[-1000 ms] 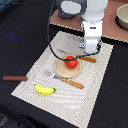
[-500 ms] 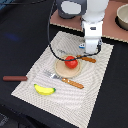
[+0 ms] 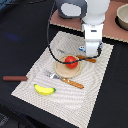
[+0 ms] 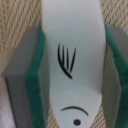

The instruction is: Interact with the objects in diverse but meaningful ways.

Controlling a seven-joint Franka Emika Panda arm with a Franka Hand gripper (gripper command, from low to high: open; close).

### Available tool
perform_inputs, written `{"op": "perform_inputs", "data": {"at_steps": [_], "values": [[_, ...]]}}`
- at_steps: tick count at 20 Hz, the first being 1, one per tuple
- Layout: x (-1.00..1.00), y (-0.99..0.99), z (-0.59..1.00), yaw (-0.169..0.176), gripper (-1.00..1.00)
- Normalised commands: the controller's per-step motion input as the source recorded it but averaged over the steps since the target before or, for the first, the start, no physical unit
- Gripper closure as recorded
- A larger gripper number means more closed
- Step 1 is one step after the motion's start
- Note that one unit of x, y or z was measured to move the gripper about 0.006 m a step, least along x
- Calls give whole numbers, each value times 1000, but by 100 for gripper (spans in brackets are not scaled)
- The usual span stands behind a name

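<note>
Fingers (image 4: 38, 80): green-padded pair, pinching white fish-shaped piece (image 4: 74, 60) on both flanks. Red tomato (image 3: 71, 61): on round board. Yellow banana (image 3: 44, 89): on placemat.

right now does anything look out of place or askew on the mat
One thing stands out: the brown sausage lies off the placemat on the dark table, at the exterior view's left. The tomato, banana and fork sit on the mat.
</note>
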Motion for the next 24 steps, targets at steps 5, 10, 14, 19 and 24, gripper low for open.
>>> {"op": "perform_inputs", "data": {"at_steps": [5, 10, 14, 19, 24], "values": [[-59, 190, 956, 2, 100], [-92, 201, 1000, 0, 100], [-71, 157, 1000, 0, 100], [-106, 197, 921, 2, 100], [-325, 298, 731, 24, 100]]}}
